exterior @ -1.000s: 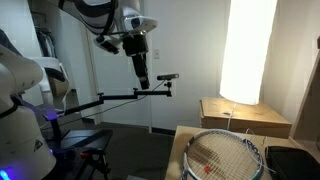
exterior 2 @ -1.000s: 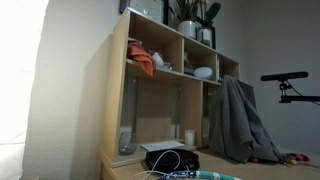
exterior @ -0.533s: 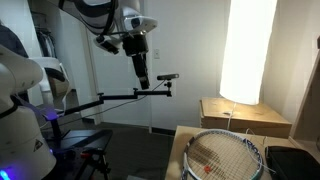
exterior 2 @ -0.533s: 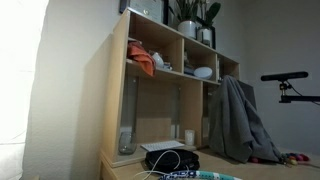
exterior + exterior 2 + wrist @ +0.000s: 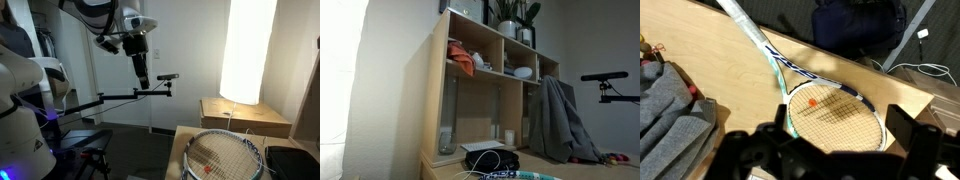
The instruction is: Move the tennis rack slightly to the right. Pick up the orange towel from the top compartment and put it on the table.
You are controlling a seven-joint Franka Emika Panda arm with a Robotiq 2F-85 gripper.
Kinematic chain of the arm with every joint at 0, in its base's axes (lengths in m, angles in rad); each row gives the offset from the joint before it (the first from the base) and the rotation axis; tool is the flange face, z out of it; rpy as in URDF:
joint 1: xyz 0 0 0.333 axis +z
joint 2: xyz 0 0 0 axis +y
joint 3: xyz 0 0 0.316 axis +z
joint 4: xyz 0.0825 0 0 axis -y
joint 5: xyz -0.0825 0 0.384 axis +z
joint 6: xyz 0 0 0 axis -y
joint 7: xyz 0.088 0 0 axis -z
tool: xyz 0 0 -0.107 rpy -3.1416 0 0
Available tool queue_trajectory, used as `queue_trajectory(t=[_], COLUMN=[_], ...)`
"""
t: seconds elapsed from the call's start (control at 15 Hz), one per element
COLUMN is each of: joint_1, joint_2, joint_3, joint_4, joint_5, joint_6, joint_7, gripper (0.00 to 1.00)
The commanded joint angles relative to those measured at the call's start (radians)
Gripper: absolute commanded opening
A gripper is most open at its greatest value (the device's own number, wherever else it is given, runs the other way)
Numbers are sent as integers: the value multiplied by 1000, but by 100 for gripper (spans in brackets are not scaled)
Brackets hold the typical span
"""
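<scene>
Raised well above tennis racket (image 5: 830,112) lying flat on table (image 5: 720,75): gripper (image 5: 143,80), jaws spread wide, gripping nothing. Orange towel (image 5: 463,63) bunched in upper-left compartment of wooden shelf (image 5: 438,100).

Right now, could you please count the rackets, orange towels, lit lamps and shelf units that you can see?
Racket: 1
Orange towel: 1
Lit lamp: 1
Shelf unit: 1
Total: 4
</scene>
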Motion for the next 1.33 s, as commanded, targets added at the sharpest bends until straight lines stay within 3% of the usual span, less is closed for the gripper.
queue_trajectory(t=[0.0, 0.53, 1.27], joint_1=[16, -12, 13], joint_2=[9, 132, 513], joint_3=[-12, 17, -32], joint_4=[14, 214, 494], joint_5=[1, -35, -145], joint_6=[-6, -93, -320], joint_7=[10, 75, 200], gripper=[100, 100, 100])
